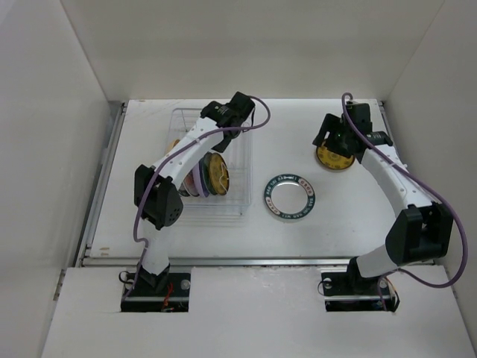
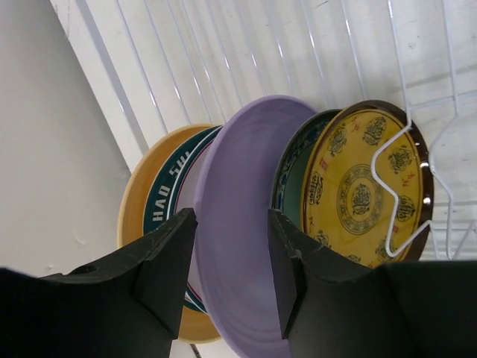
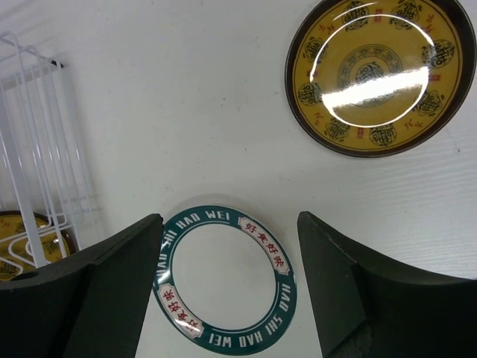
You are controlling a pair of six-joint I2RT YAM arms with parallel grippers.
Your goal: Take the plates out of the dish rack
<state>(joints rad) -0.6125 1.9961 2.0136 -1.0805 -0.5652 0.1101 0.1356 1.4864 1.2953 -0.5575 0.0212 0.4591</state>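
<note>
Left hand [image 2: 231, 220], partly open, hangs just above the upright lilac plate [image 2: 246, 156] at mid-frame, whose rim lines up with its gap.

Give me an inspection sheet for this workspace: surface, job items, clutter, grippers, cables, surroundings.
Surface: white table, carrying the rack and two loose plates.
Job's things: dish rack has five plates standing in it, the lilac plate among them; teal-rimmed plate and yellow patterned plate lie flat on the table.
Clutter: nothing seen.
Grippers: left gripper partly open, one finger on each side of the lilac plate; right gripper open and empty above the table.
Cables: a purple cable loops along each arm.
Surroundings: white walls on three sides.
</note>
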